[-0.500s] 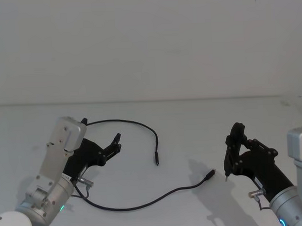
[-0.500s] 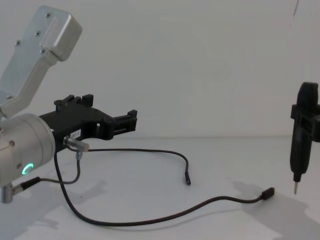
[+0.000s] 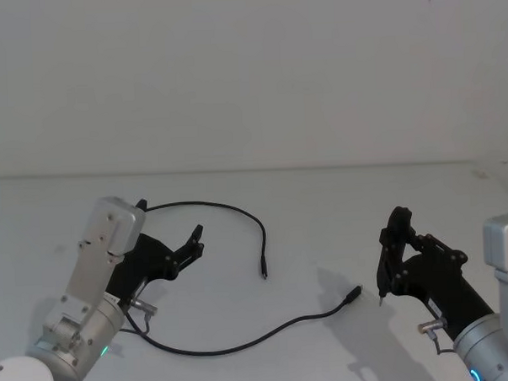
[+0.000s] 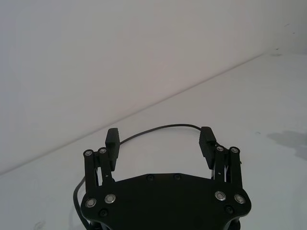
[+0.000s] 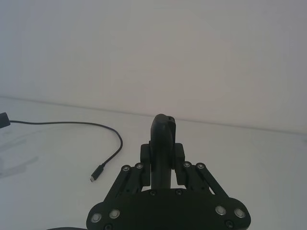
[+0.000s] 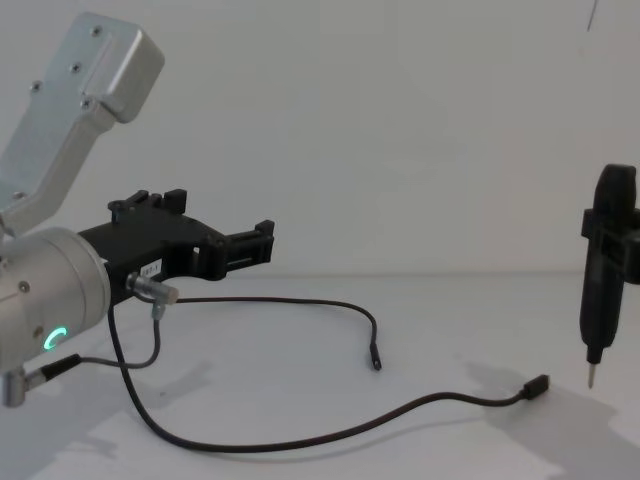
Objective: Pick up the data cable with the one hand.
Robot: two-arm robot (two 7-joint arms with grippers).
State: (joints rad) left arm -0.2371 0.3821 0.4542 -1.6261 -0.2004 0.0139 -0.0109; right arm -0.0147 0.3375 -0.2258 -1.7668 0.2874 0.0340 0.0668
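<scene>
The data cable (image 3: 238, 210) is a thin black cord lying in a loose loop on the white table. Its small plug (image 3: 264, 274) lies mid-table and its flat plug (image 3: 354, 294) farther right. My left gripper (image 3: 168, 219) hovers open above the cable's left stretch (image 6: 300, 300), with nothing between its fingers. In the left wrist view the cable (image 4: 163, 127) arcs across the table just beyond the left gripper (image 4: 159, 141). The right gripper (image 3: 397, 235) is shut on a slim black stick tool (image 6: 605, 270), held upright to the right of the flat plug (image 6: 538, 386).
A short grey wire with a silver plug (image 6: 150, 290) hangs from my left wrist, near the cable's loop. The white table (image 3: 322, 213) ends at a plain white wall. The stick tool's grey tip (image 6: 590, 375) hangs just above the table.
</scene>
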